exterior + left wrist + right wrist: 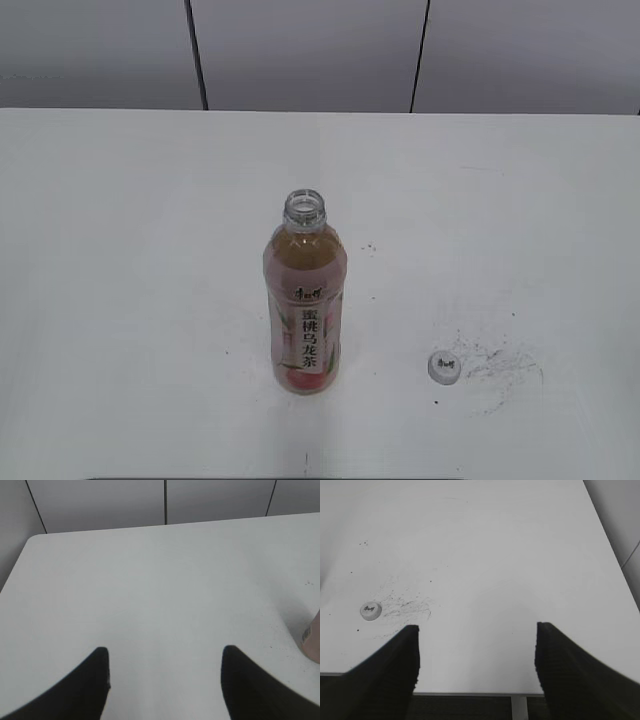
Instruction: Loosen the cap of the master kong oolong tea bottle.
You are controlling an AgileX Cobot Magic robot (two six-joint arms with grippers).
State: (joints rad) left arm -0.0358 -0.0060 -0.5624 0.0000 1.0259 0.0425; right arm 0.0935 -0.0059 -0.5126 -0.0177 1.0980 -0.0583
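The master kong oolong tea bottle [305, 305] stands upright near the middle of the white table with its neck open and no cap on it. A sliver of its base shows at the right edge of the left wrist view [313, 639]. The small white-grey cap [443, 366] lies flat on the table to the bottle's right, and shows at the left of the right wrist view [370, 611]. My left gripper [165, 652] is open and empty above bare table, left of the bottle. My right gripper [477, 630] is open and empty over the table's front edge, right of the cap. Neither gripper shows in the exterior view.
The white table [130, 230] carries dark scuff marks [500, 365] beside the cap. Its front edge and a support leg [519, 707] show in the right wrist view. Grey wall panels [300, 50] stand behind the table.
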